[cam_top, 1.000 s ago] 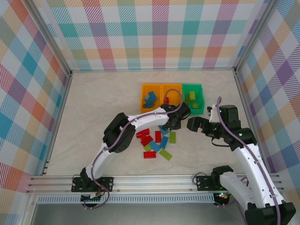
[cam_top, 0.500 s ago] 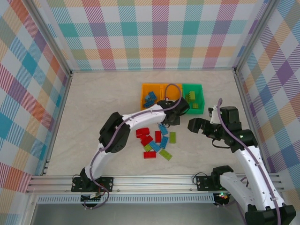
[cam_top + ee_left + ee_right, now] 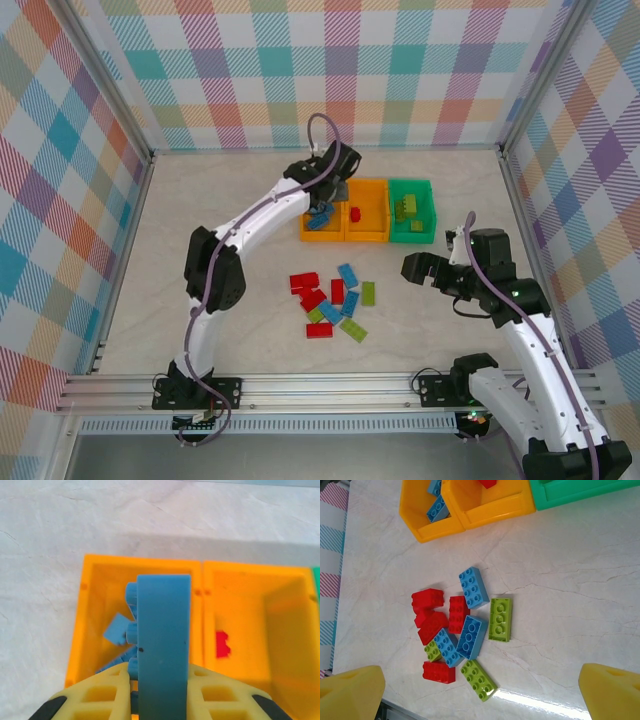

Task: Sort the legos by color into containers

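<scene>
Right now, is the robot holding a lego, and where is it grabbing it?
Yes. The left gripper pinches a blue lego by one end, above the left orange bin. The right gripper is open and empty.

Left gripper point(image 3: 325, 205) has left the pile point(image 3: 330, 305); now over the left orange bin point(image 3: 322, 238), clamping a blue brick point(image 3: 163, 630).

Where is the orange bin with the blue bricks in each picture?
Top external: orange bin, upper centre, leftmost in the row.
Left wrist: orange bin, left half, behind the held blue brick.
Right wrist: orange bin, top left corner, cut by the edge.
Shared landmark: the red brick in the middle bin beside it.
</scene>
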### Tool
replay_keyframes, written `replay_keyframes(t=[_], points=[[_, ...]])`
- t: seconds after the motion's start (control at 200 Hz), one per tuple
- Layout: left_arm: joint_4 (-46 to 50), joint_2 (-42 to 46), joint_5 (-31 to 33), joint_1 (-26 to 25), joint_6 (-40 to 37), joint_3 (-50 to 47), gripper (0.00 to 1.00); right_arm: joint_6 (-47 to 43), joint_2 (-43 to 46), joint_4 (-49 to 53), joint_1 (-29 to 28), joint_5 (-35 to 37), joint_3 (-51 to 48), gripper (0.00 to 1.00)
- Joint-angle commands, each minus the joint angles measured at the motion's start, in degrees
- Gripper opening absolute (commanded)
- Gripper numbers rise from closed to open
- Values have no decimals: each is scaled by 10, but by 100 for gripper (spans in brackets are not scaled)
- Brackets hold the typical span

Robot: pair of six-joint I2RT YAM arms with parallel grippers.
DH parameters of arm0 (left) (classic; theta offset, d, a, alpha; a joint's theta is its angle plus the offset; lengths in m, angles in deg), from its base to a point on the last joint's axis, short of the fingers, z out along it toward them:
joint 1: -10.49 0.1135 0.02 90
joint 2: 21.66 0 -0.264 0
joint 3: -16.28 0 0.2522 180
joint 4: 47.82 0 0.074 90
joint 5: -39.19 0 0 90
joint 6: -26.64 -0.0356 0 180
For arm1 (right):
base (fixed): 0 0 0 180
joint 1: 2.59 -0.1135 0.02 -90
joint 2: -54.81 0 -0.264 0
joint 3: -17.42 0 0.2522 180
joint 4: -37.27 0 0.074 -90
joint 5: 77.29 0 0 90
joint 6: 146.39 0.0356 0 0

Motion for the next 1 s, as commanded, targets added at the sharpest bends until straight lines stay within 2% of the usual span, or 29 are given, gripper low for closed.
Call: replay_keyframes(t=[0.0, 0.185, 0.345, 0.53, 0.62, 0.685, 0.79, 0.97, 0.995], points=[[21, -56, -26, 16, -23, 52, 15, 7, 8, 5, -1, -1, -6, 100], [0, -71, -47, 22, -35, 73, 31, 8, 9, 9, -1, 4, -8, 100], [4, -38, -58, 22, -38, 63, 36, 12, -1, 4, -1, 5, -12, 100], [-59, 88, -87, 13, -31, -63, 37, 24, -22, -6, -3, -13, -12, 98], [-87, 174, -109, 0, -60, -138, 36, 37, -40, -9, -20, -9, -3, 95], [-119, 249, -135, -11, -106, -213, 36, 56, -56, -16, -52, 19, -1, 93], [-153, 368, -153, -30, -177, -331, 37, 90, -105, -42, -141, 94, -2, 90], [-161, 553, -155, -36, -285, -492, 37, 143, -259, -63, -288, 179, 45, 81], [-163, 578, -154, -36, -302, -513, 37, 150, -281, -62, -304, 194, 55, 76]])
